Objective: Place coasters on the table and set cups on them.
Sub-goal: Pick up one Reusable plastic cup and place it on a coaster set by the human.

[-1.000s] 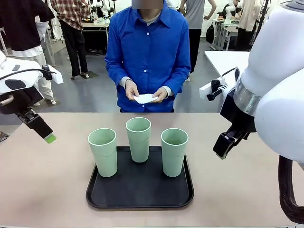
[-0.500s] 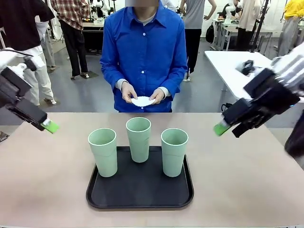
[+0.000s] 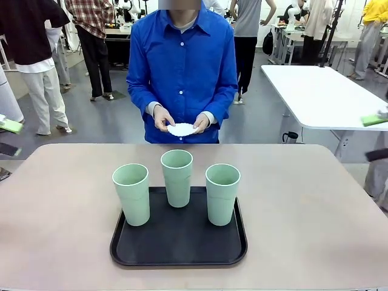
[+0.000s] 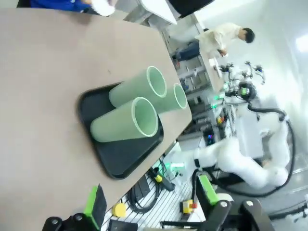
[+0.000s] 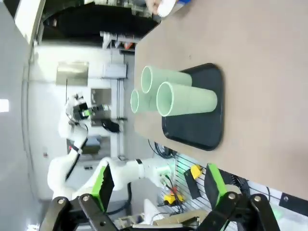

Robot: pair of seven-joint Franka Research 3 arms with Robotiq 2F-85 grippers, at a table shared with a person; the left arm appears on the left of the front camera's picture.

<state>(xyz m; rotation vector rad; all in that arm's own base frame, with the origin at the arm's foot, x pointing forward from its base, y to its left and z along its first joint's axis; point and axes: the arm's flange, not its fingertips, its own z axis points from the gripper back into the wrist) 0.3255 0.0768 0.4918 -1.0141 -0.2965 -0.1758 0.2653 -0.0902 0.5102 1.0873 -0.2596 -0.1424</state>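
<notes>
Mint-green plastic up front: counted three tall, tapered, handleless cups (image 3: 177, 177), all upright on a black rounded-rectangle tray (image 3: 182, 239). Logged one at the tray's left, one at its right, and the third between them and farther back; saw gaps between all three, none touching. Found the tray lying flat on the large beige-tan smooth table (image 3: 60, 230), about midway across and toward the robot's edge. Spotted the thin white round paper coasters (image 3: 182, 128) with scalloped edges off the table, held together in both hands (image 3: 161, 116) of a person in a blue button shirt standing at the far side; could not count the pieces. From the left wrist, saw the left gripper (image 4: 150, 198) released, its black fingers with green pads (image 4: 93, 206) spread wide with nothing between them, well apart from tray and cups. From the right wrist, saw the right gripper (image 5: 159, 185) likewise unclenched, pads (image 5: 215, 184) far apart, grasping nothing, well clear of the tray. From the front, caught one green pad (image 3: 9, 125) at the left edge and another (image 3: 374, 119) at the right edge, both well away from the cups.
</notes>
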